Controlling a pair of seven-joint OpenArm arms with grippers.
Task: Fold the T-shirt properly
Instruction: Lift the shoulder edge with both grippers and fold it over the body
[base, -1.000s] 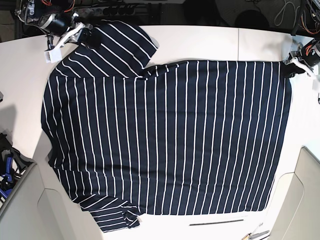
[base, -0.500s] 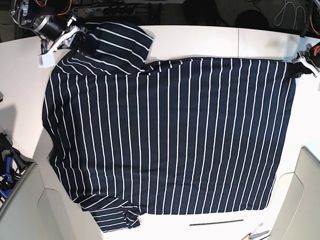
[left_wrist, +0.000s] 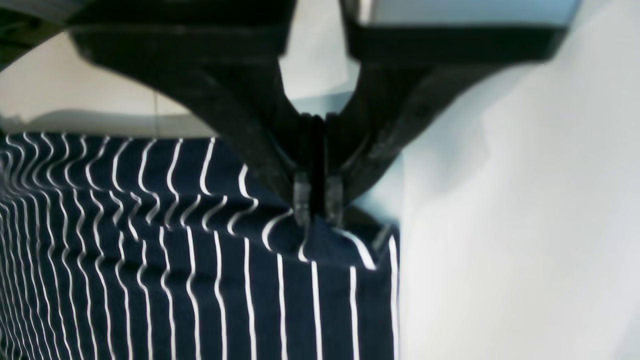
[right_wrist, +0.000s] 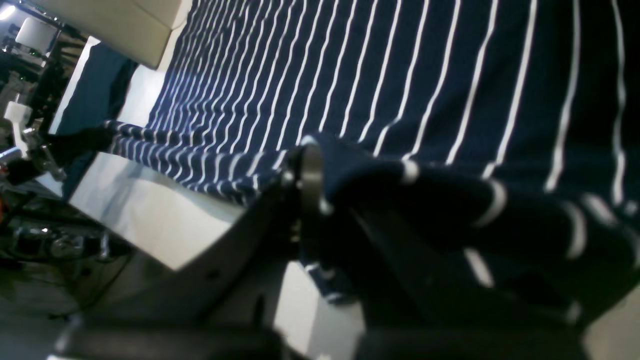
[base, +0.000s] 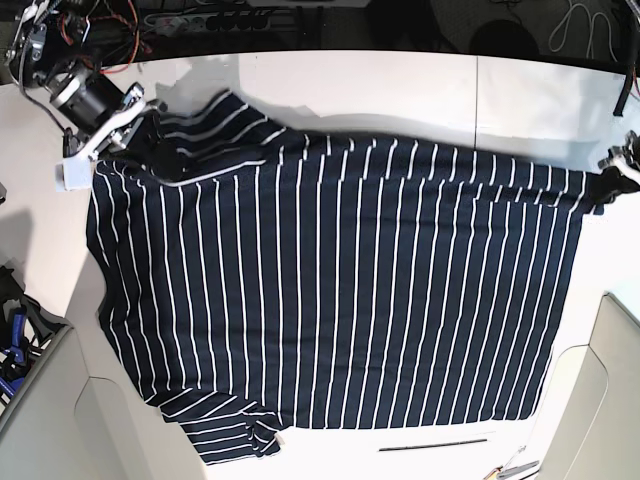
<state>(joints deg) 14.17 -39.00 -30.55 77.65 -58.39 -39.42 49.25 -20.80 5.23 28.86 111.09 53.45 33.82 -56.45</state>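
The dark navy T-shirt (base: 340, 300) with thin white stripes lies spread over the white table (base: 420, 90). Its far edge is raised off the surface between the two arms. At the shirt's far left shoulder my right gripper (base: 137, 125) is shut on a bunch of the fabric; the right wrist view shows cloth (right_wrist: 400, 75) wrapped over the right gripper (right_wrist: 310, 200). At the far right corner my left gripper (base: 610, 172) is shut on the hem corner. In the left wrist view the left gripper (left_wrist: 317, 210) has its tips pressed together on the striped edge (left_wrist: 150, 280).
A thin black rod (base: 432, 443) lies near the front edge, with small tools (base: 510, 465) beside it. Beige bins stand at the front left (base: 40, 420) and front right (base: 610, 380). Blue-handled items (base: 12, 345) sit at the left. Cables run along the back.
Both grippers have moved toward the front, dragging the far edge with them. The far left sleeve has been pulled toward the front and is still bunched. My right gripper has closed on the fabric.
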